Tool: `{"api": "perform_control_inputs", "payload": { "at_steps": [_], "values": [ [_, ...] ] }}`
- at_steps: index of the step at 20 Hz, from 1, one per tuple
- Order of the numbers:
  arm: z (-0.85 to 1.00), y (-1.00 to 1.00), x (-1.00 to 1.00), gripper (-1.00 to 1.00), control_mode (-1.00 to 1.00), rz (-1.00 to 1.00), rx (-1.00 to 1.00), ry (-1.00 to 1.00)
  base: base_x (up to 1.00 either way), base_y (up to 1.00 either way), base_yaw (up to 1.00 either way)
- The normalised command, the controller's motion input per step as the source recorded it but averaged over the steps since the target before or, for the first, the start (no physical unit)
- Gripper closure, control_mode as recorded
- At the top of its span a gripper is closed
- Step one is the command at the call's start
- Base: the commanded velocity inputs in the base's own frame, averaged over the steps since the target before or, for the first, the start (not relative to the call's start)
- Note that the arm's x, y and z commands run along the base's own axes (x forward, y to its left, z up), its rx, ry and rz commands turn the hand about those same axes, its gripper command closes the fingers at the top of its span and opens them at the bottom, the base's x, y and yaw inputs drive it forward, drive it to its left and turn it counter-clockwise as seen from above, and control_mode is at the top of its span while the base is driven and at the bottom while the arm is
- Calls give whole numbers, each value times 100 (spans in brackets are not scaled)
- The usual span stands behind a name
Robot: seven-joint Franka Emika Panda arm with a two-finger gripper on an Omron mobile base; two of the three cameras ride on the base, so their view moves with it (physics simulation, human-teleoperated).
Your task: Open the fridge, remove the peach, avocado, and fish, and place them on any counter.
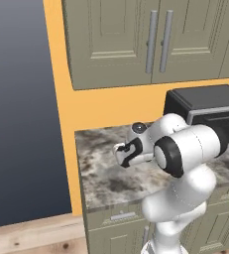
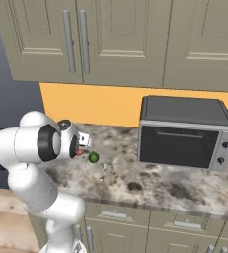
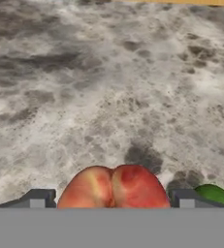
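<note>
We see the peach (image 3: 113,187), red-orange and creased down its middle, between our pincer (image 3: 113,198)'s tips above the mottled table (image 3: 108,87); whether the wide-set jaws touch it we cannot tell. The avocado (image 3: 216,194), green, is cut off just beside it. No writing is readable.

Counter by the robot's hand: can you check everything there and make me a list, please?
Surface: counter, mottled grey-brown stone.
Job's things: peach between the jaws, seemingly resting on the counter; avocado just beside it; small pale grey shape nearby, maybe the fish, too small to tell.
Clutter: toaster oven on the counter.
Grippers: gripper low over the counter, jaws open, no clear gap either side of the peach.
Cables: nothing seen.
Surroundings: beige cabinets above, orange wall.
</note>
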Motion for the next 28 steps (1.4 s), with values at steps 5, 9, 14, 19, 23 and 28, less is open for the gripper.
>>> {"api": "perform_control_inputs", "payload": {
  "at_steps": [5, 9, 14, 19, 23, 28],
  "values": [
    [1, 0, -2, -100, -100, 0, 0, -6, 0, 0, 0],
    [69, 0, -87, -100, -100, 0, 0, -26, 0, 0, 0],
    [100, -1, -100, -100, -100, 0, 3, -31, 0, 0, 0],
    [100, 0, -100, -100, -100, 2, 4, -12, 0, 0, 0],
    [71, 0, -100, -100, -100, 1, 6, 15, 0, 0, 0],
    [31, 3, -100, -100, -100, 0, 5, 27, 0, 0, 0]
  ]
}}
